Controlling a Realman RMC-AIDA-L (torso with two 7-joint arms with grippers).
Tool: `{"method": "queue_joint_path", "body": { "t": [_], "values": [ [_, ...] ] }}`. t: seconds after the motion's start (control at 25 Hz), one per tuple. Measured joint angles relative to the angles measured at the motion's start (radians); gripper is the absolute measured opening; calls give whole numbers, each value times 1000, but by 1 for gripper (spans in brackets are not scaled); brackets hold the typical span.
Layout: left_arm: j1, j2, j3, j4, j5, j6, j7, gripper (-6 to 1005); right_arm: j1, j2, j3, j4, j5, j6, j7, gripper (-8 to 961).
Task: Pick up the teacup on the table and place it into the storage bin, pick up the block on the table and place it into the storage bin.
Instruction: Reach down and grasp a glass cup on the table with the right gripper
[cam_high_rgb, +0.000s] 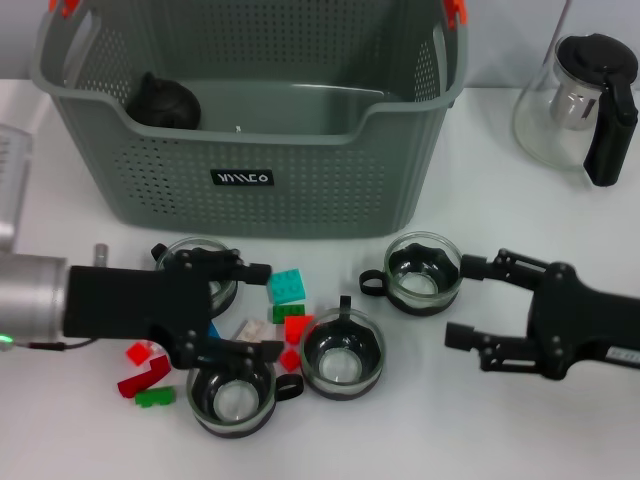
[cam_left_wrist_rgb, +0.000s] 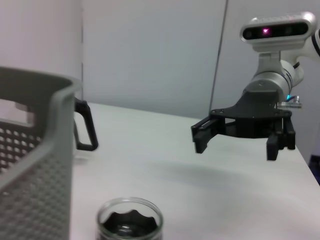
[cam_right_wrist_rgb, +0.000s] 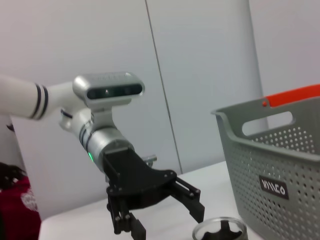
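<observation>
Storage bin (cam_high_rgb: 300, 170) at tabletop (cam_high_rgb: 500, 420) rear; black label unreadable; dark object (cam_high_rgb: 163, 102) inside. Teacup (cam_high_rgb: 423, 272) and teal block (cam_high_rgb: 287, 285) in front. Both end effectors spread: left (cam_high_rgb: 262, 310), right (cam_high_rgb: 465, 300).

- The storage bin (cam_high_rgb: 300, 170) looks like matt grey-green plastic, perforated all over.
- The teacups (cam_high_rgb: 343, 352) are clear glossy glass.
- The blocks (cam_high_rgb: 287, 285) look like shiny plastic.
- The counter (cam_high_rgb: 420, 420) is smooth and white.
- The left end effector (cam_high_rgb: 262, 310) is matt black.
</observation>
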Motion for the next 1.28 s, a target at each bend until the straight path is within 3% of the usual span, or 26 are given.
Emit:
{"method": "queue_joint_path", "body": {
  "t": [0.24,0.4,0.44,0.6,0.96,1.04,1.2,1.28],
  "values": [
    [10,22,-126,33,1,60,-38,904,22,-1,-36,-184,-6,-149,195,913],
    [11,27,-162,28,1,61,-39,904,52,-4,-70,-325,-12,-220,359,912],
    [11,27,-162,27,1,55,-39,904,67,1,-131,-410,-42,-212,448,912],
    [13,26,-164,25,1,38,-39,904,97,4,-238,-488,-113,-181,537,911],
    [20,21,-167,24,-1,2,-40,905,282,7,-422,-529,-321,-107,670,848],
    [22,21,-168,24,-2,-1,-40,905,319,7,-472,-529,-366,-73,717,788],
    [31,18,-168,23,-7,-8,-39,905,357,8,-561,-550,-409,-26,780,668],
    [32,17,-168,19,-8,-15,-38,905,363,9,-599,-574,-433,1,819,670]
  ]
}}
